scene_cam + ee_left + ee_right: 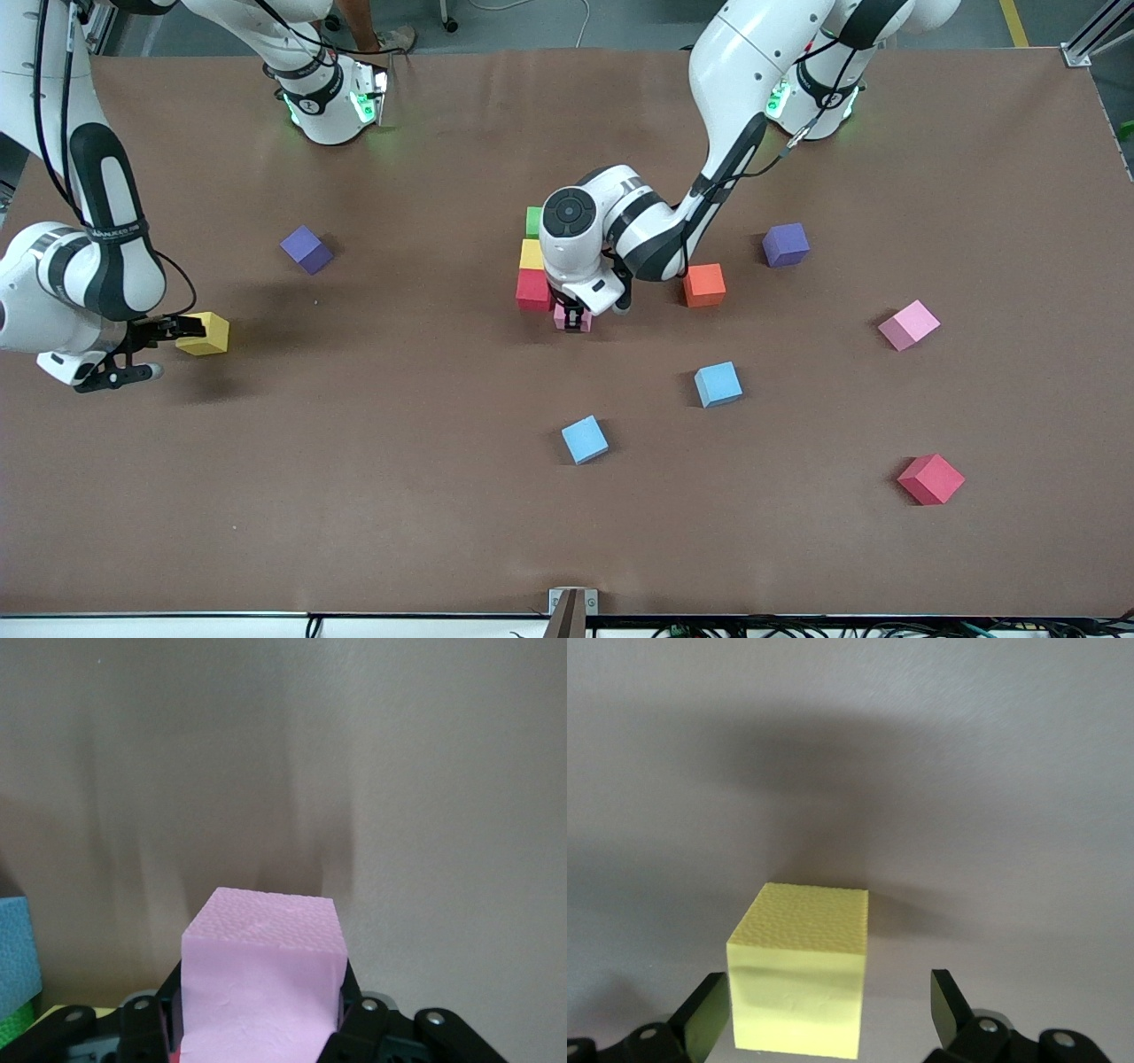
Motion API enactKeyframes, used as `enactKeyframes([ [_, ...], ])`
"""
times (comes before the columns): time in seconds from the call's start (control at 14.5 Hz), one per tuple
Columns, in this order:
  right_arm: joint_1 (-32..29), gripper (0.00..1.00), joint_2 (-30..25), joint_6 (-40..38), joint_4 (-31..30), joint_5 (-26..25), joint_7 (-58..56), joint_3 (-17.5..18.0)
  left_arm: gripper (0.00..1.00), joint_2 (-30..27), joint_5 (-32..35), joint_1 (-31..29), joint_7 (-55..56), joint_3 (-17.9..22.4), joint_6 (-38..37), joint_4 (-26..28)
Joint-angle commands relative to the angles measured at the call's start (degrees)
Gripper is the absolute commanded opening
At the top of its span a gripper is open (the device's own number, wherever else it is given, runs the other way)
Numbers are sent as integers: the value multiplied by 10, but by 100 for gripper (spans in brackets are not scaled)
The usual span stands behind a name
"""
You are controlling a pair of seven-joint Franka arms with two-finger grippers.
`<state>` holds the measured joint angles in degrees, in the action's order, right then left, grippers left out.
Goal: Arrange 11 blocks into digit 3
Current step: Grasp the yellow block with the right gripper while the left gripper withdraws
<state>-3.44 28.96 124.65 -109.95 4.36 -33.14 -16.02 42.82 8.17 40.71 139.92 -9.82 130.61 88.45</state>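
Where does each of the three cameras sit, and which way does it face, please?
Front view: high across the table, facing both arms' bases; shows both arms.
Left wrist view: on the left arm, looking past its left claw, shut on the pink block.
Right wrist view: on the right arm, looking past the open right claw around the yellow block.
Shared: front also shows both blocks.

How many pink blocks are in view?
2. One pink block is held in the left gripper, beside the red block of the middle column. The other lies loose toward the left arm's end. The arm may hide more.
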Motion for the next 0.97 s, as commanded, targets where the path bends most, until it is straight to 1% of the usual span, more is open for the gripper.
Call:
enactKeyframes([
  [0.0, -8, 100, -16, 4, -16, 6, -7, 11, 26, -19, 10, 8, 28, -1, 5, 19],
  [0.21, -8, 100, -9, 12, -17, 6, -8, 11, 26, -16, 10, 10, 37, -1, 6, 19],
  [0.35, -8, 100, 0, 34, -17, 7, -5, 11, 26, -13, 10, 11, 51, -1, 8, 20],
  [0.76, -3, 99, 4, 38, -26, 13, -3, 11, 26, -15, 10, 21, 71, -1, 32, 44],
  [0.83, -3, 91, 4, 38, -26, 13, -3, 11, 26, -16, 10, 23, 72, -1, 33, 49],
  [0.9, -3, 71, 4, 38, -26, 13, -3, 11, 26, -17, 10, 24, 71, -1, 35, 51],
])
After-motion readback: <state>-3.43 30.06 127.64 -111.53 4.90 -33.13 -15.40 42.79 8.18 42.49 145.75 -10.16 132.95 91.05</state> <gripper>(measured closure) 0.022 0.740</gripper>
